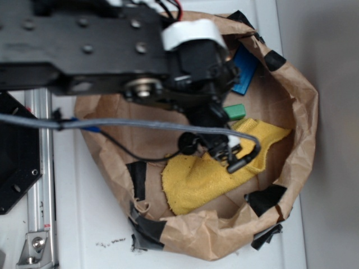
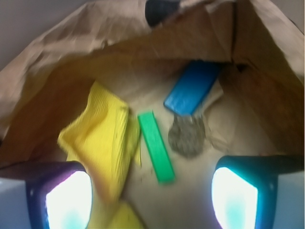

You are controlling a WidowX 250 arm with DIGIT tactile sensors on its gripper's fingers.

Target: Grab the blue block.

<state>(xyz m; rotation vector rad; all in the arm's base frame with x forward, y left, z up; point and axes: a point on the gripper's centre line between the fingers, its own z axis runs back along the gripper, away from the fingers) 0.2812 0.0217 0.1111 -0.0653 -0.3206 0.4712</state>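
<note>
The blue block [image 1: 245, 70] lies inside a brown paper bag near its far wall; in the wrist view the blue block [image 2: 191, 87] is ahead and a little right of centre. The long green bar [image 2: 156, 146] lies between the block and the jaws, and its end shows in the exterior view [image 1: 235, 111]. My gripper [image 2: 151, 202] is open and empty, jaws wide apart, well short of the block. In the exterior view the gripper [image 1: 238, 154] hangs over the yellow cloth [image 1: 213, 174].
The brown paper bag's crumpled wall [image 1: 303, 112] rings everything, patched with black tape [image 1: 263, 199]. The yellow cloth [image 2: 97, 136] lies left of the green bar. A small grey-brown lumpy object lies on the bag floor below the block. A metal rail [image 1: 39, 185] stands at the left.
</note>
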